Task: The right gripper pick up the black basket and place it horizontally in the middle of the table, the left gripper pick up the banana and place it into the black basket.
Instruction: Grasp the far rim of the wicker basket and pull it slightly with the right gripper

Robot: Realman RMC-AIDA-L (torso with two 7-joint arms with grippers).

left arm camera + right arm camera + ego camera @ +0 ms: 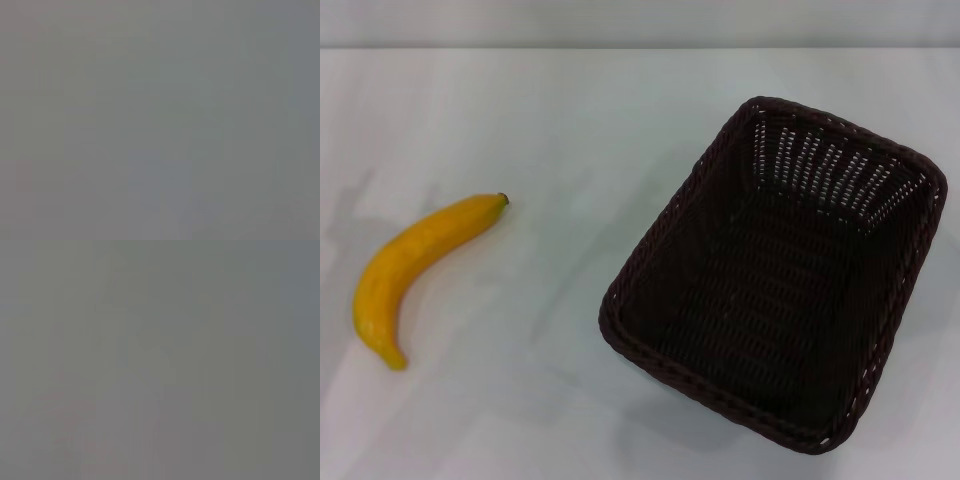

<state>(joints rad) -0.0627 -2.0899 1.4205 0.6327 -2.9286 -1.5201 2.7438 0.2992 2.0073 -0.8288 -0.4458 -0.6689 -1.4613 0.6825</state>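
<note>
In the head view the black basket point(775, 275) rests on the white table point(570, 130), on the right half, turned diagonally with one short end toward the far right. It holds nothing. The yellow banana point(415, 270) lies on the left side, curved, its dark stem tip pointing toward the table's far side. A wide strip of bare tabletop separates the two. Neither gripper shows in the head view. Both wrist views give only a flat grey field with no object or finger in them.
The table's far edge point(640, 48) runs across the top of the head view, with a pale wall behind it. Open tabletop lies between the banana and the basket and beyond both.
</note>
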